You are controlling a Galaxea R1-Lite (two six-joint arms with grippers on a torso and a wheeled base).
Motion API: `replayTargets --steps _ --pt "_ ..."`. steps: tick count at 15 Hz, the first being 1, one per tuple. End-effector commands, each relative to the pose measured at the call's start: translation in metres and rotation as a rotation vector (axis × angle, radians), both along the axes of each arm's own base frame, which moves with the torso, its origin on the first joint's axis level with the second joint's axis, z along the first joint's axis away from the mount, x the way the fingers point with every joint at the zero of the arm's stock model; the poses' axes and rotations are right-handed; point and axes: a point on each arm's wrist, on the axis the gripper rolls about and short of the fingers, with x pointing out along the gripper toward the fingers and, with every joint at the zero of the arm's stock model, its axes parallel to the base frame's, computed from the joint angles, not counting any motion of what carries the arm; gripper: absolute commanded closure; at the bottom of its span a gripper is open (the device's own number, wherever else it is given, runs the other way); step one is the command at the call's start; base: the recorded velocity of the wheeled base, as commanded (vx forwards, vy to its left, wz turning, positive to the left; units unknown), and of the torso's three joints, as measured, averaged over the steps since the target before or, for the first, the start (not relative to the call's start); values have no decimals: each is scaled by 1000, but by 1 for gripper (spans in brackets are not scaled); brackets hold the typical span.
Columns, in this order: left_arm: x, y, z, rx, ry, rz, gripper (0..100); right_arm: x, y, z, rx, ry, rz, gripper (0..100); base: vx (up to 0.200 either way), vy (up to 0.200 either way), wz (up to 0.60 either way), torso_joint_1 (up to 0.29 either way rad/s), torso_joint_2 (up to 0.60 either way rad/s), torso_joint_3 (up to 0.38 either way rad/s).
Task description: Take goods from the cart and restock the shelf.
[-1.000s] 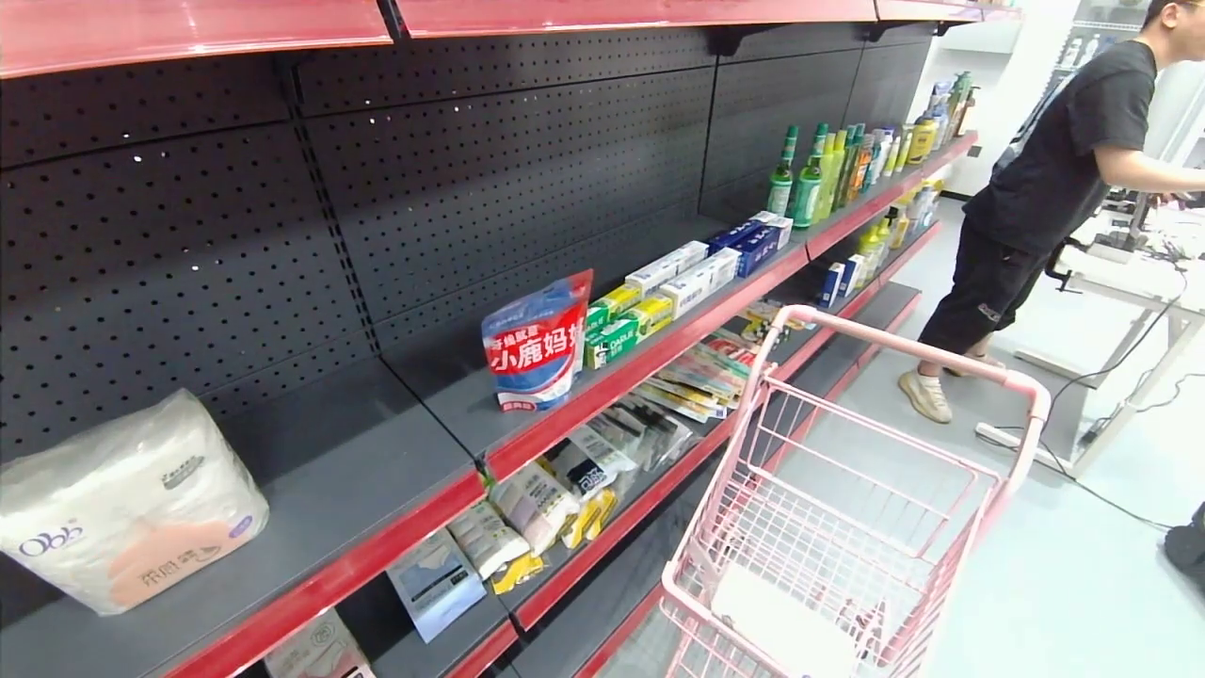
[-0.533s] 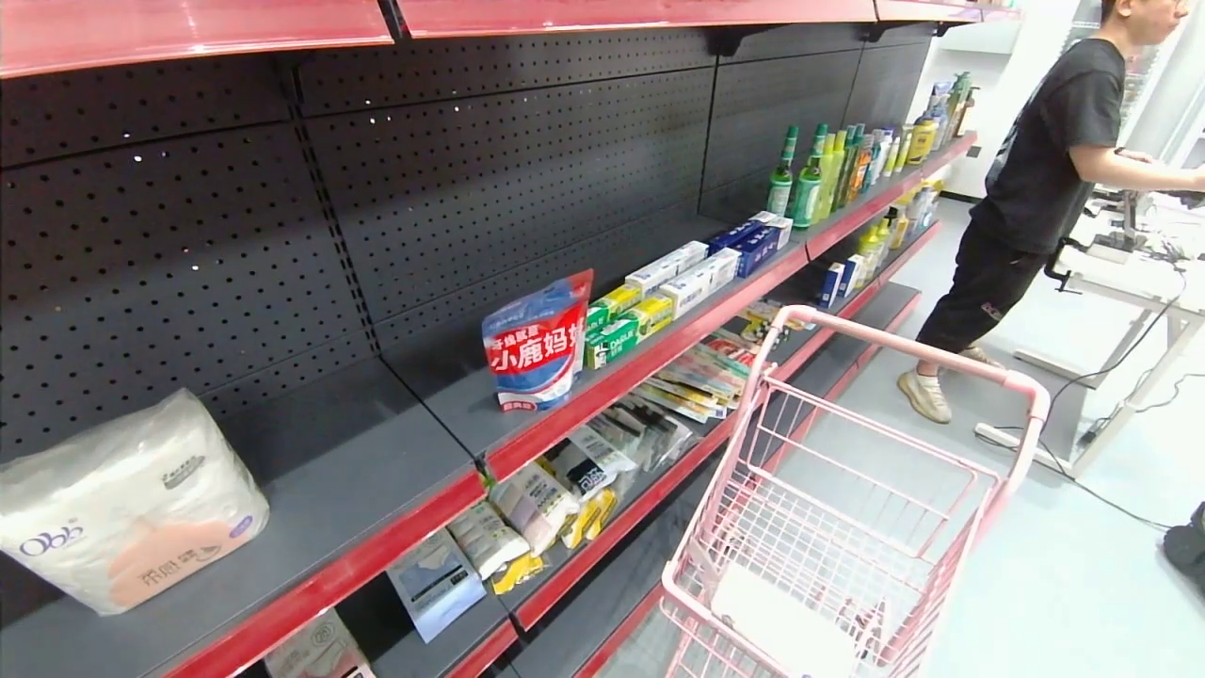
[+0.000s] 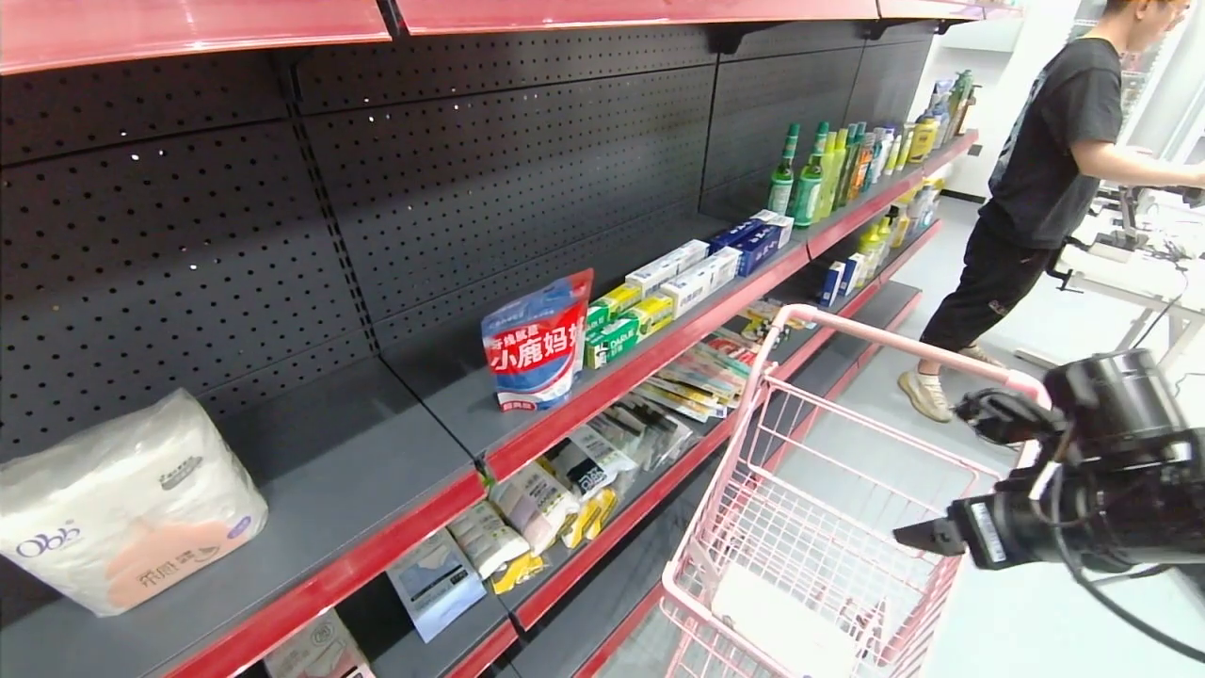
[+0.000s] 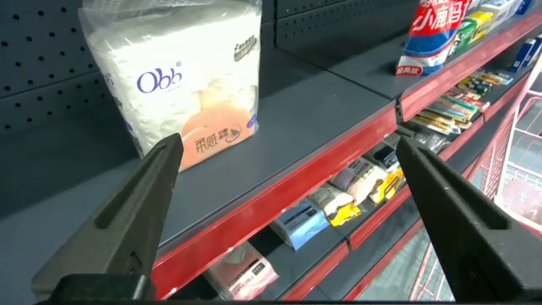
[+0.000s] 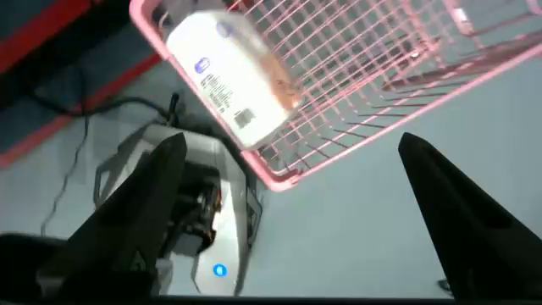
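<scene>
Right gripper [image 5: 290, 140] at right edge of head view, beside pink cart [image 3: 894, 345]; fingers spread wide, nothing held; white pack [image 5: 233, 72] lies in cart basket, bottom right of centre in head view; left gripper [image 4: 288, 142] agape, empty, facing shelf [image 3: 377, 471]; tissue pack [image 3: 122, 508] on shelf, lower left; blue-red pouch [image 3: 537, 344] upright mid-frame, just beside toothpaste boxes [image 3: 659, 292].

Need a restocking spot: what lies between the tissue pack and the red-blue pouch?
Nothing: bare shelf between tissue pack and pouch, in the head view.
</scene>
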Motion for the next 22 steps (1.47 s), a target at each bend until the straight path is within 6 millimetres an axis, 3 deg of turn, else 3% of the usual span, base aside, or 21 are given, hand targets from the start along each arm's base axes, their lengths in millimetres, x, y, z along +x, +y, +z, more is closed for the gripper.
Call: replayTargets --steps 1,5,14,22 --pt "0 0 0 0 -1 1 0 35 43 -58 -44 192 203 0 0 0 0 0 0 0" --pt "0 0 0 0 -1 1 0 51 83 -81 -52 233 322 0 0 0 0 0 0 0" --pt "0 0 0 0 -1 1 0 59 92 -109 -156 231 425 0 0 0 0 -50 115 61" --pt "0 0 0 0 -1 1 0 73 103 -117 -196 205 501 0 0 0 0 -130 300 163"
